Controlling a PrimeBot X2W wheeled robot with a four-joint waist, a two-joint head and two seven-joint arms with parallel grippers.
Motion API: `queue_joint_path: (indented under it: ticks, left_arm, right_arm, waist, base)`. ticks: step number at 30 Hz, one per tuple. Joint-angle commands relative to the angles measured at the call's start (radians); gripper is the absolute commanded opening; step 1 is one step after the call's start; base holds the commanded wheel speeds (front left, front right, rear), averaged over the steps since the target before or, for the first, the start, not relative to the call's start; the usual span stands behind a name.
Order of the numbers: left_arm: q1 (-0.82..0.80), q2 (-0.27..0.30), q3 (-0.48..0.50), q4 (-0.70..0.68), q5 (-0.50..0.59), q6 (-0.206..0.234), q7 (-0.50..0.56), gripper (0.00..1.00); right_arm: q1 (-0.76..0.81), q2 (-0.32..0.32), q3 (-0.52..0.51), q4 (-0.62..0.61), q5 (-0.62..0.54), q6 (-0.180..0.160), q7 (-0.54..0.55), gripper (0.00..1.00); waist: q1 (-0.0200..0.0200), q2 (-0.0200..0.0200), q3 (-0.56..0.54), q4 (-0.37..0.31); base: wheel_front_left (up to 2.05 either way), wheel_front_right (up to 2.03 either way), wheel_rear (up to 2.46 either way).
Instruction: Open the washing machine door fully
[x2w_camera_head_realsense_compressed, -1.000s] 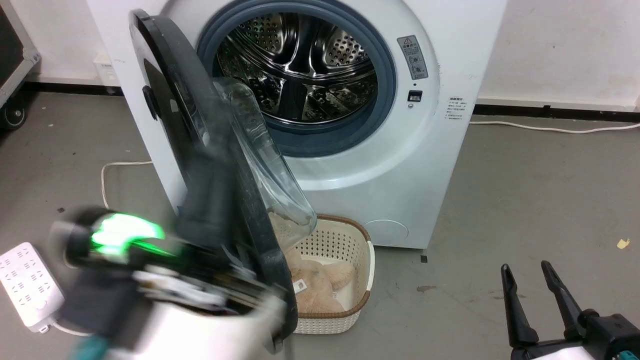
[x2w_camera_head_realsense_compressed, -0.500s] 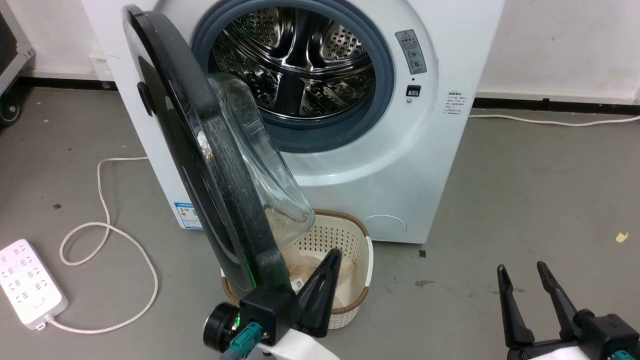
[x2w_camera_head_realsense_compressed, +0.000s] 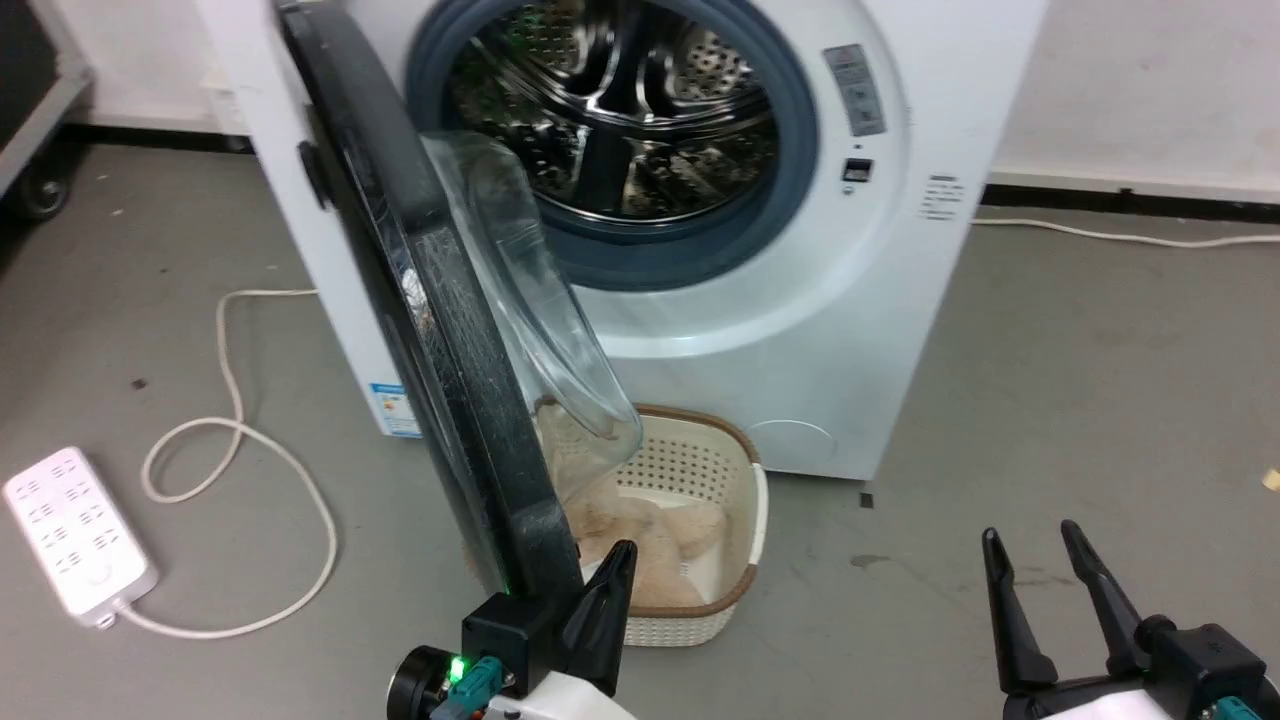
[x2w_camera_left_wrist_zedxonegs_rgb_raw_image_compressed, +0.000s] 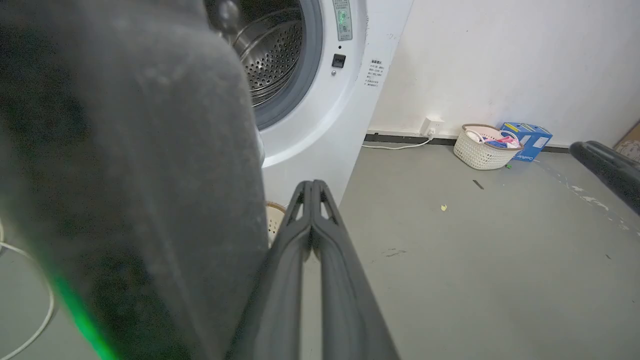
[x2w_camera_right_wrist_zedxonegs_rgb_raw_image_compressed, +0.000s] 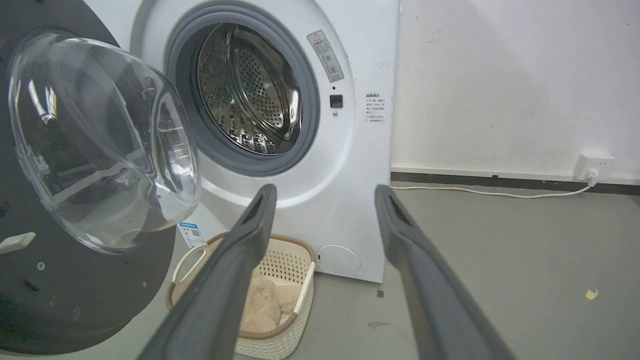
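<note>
Left tool (x2w_camera_head_realsense_compressed: 620, 556): pressed together, empty, just beside door (x2w_camera_head_realsense_compressed: 440, 300) bottom rim.
Right tool (x2w_camera_head_realsense_compressed: 1030, 540): spread, idle.
Door: partly open, hinged at washer (x2w_camera_head_realsense_compressed: 800, 350) left side.
Technique: push rim's inner face leftward, following hinge arc, clear of basket (x2w_camera_head_realsense_compressed: 690, 462).

It looked like a bare test room or lab rather than a home. A washer (x2w_camera_head_realsense_compressed: 900, 300) stood free on a stained grey concrete floor (x2w_camera_head_realsense_compressed: 1100, 400), against plain white walls (x2w_camera_right_wrist_zedxonegs_rgb_raw_image_compressed: 500, 75) with black skirting (x2w_camera_right_wrist_zedxonegs_rgb_raw_image_compressed: 500, 178). A power strip (x2w_camera_head_realsense_compressed: 75, 535) lay on the floor, and a wheeled case (x2w_camera_head_realsense_compressed: 45, 110) stood at the edge.
</note>
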Motion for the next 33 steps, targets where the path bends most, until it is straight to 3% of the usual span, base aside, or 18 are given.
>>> queue_joint_path:
  ticks: [1,10,19,24,33]
  left_arm:
    - [0.004,0.011,0.015,0.005,-0.006,0.006,-0.009,0.00]
    - [0.053,0.054,0.042,-0.038,-0.018,0.019,-0.009,0.00]
    - [0.056,0.124,0.185,-0.057,-0.067,0.069,-0.027,0.00]
    - [0.031,0.191,0.289,-0.032,-0.114,0.068,-0.031,0.00]
    - [-0.086,0.308,0.418,0.080,-0.184,0.021,-0.039,0.00]
  right_arm:
    - [-0.006,0.004,0.004,0.004,0.006,0.001,-0.005,1.00]
    - [0.004,0.004,0.006,0.004,0.019,0.001,-0.007,1.00]
    - [-0.021,0.004,0.023,0.006,0.007,0.001,0.003,1.00]
    - [-0.051,0.004,0.048,-0.013,-0.010,0.001,0.024,1.00]
    - [-0.104,0.004,0.069,-0.086,-0.061,0.001,0.074,1.00]
  waist:
    - [0.0000,0.0000,-0.002,0.020]
    - [0.0000,0.0000,0.001,0.182]
    - [0.0000,0.0000,0.040,0.333]
    - [0.0000,0.0000,0.086,0.344]
    - [0.0000,0.0000,0.213,0.288]
  base:
    - [0.00,0.00,0.00]
    - [0.00,0.00,0.00]
    - [0.00,0.00,0.00]
    - [0.00,0.00,0.00]
    - [0.00,0.00,0.00]
